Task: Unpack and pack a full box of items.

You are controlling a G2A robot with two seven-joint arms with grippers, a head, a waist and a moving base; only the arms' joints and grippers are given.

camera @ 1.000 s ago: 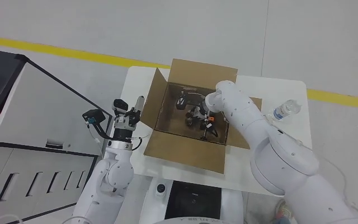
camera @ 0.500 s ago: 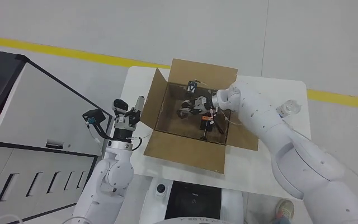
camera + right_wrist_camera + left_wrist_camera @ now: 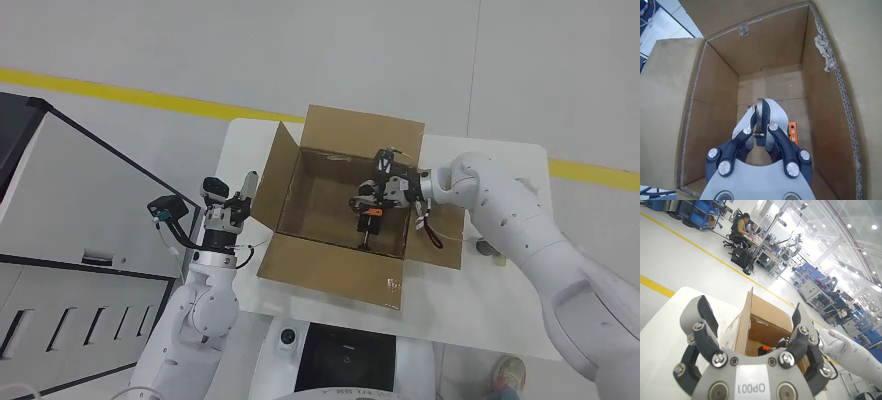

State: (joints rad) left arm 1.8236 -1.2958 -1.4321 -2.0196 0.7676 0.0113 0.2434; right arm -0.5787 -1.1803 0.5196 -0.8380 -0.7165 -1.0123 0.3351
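Contact is made inside the cardboard box [image 3: 715, 85], near the wall on the right arm's side. There the right gripper [image 3: 758, 111] is pinched on the thin grey disc [image 3: 759, 103] of a small metal fixture [image 3: 368, 208], with a separate orange-and-black item beside. The fixture is judged rigid, dense and slippery on flat metal, so a fuller hold seems safer. The left gripper [image 3: 750, 306] is seen spread beside the box, above the counter [image 3: 662, 323].

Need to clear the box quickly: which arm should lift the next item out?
Right. The right gripper is inside the box, jaws shut on a small metal part; the left gripper sits open outside it.
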